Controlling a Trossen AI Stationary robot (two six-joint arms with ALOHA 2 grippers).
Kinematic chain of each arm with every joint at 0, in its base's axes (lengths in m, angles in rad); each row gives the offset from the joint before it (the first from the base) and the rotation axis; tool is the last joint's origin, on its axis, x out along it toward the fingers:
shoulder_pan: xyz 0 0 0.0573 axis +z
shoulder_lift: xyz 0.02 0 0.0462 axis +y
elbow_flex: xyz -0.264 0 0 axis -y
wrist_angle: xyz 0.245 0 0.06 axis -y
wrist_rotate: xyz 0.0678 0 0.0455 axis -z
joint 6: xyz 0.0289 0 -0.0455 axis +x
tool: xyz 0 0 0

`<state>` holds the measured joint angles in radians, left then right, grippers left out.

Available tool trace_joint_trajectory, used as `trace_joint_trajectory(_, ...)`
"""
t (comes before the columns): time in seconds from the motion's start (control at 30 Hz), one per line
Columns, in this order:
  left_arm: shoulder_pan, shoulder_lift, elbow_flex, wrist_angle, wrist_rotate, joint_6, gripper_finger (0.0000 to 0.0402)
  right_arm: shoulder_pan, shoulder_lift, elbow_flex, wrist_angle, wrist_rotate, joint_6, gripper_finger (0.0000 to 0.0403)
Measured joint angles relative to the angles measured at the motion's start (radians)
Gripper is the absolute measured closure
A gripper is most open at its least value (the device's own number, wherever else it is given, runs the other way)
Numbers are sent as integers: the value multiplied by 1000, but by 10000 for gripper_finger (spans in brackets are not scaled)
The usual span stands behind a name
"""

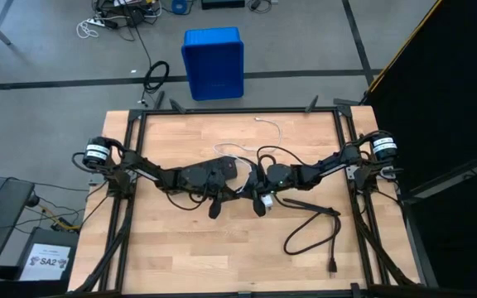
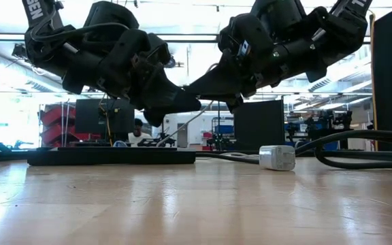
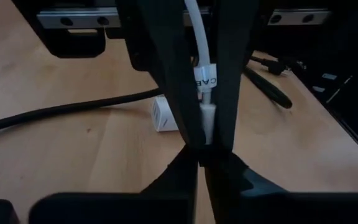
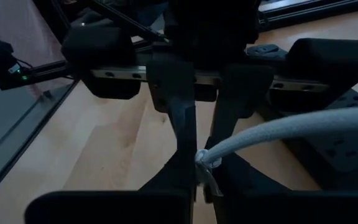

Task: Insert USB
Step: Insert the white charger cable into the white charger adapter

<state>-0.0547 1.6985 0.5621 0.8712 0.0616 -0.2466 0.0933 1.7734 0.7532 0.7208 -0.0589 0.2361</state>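
High view: left gripper (image 1: 240, 192) and right gripper (image 1: 253, 187) meet over the table (image 1: 180, 248) middle, just beside the white charger block (image 1: 266, 202); the USB (image 1: 267, 124) trails off toward the table's far edge

Low view: charger block (image 2: 277, 157) rests on the wood, apart from both grippers above it; black power strip (image 2: 111, 156) well to one side of it

Left wrist view: fingers (image 3: 173, 93) clenched on the USB plug (image 3: 207, 118), charger block (image 3: 163, 115) beyond

Right wrist view: right gripper (image 4: 202, 177) pinches the cable (image 4: 278, 134)

Step judged: plug held by both grippers, not yet inserted. Next calls for aligning it with the charger block's port
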Motion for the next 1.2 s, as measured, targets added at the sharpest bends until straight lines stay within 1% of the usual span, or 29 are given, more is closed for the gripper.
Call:
trace_joint_trajectory(0.17,0,0,0,4,-22,7,400,-12,0,0,1,-10,-2,376)
trace_joint_trajectory(0.7,2,0,3,7,-34,10,401,-24,-15,0,-14,-31,-4,299)
trace_joint_trajectory(0.8,2,-2,4,11,-23,10,401,-29,-47,0,-55,-31,-4,296)
trace_joint_trajectory(0.93,2,-2,5,7,-18,15,402,-37,-82,0,-91,-27,-3,300)
trace_joint_trajectory(1.13,1,-2,5,4,-14,26,402,-45,-91,-2,-90,-24,8,304)
trace_joint_trajectory(1.2,1,-2,4,1,-13,26,402,-49,-91,-19,-59,-24,23,306)
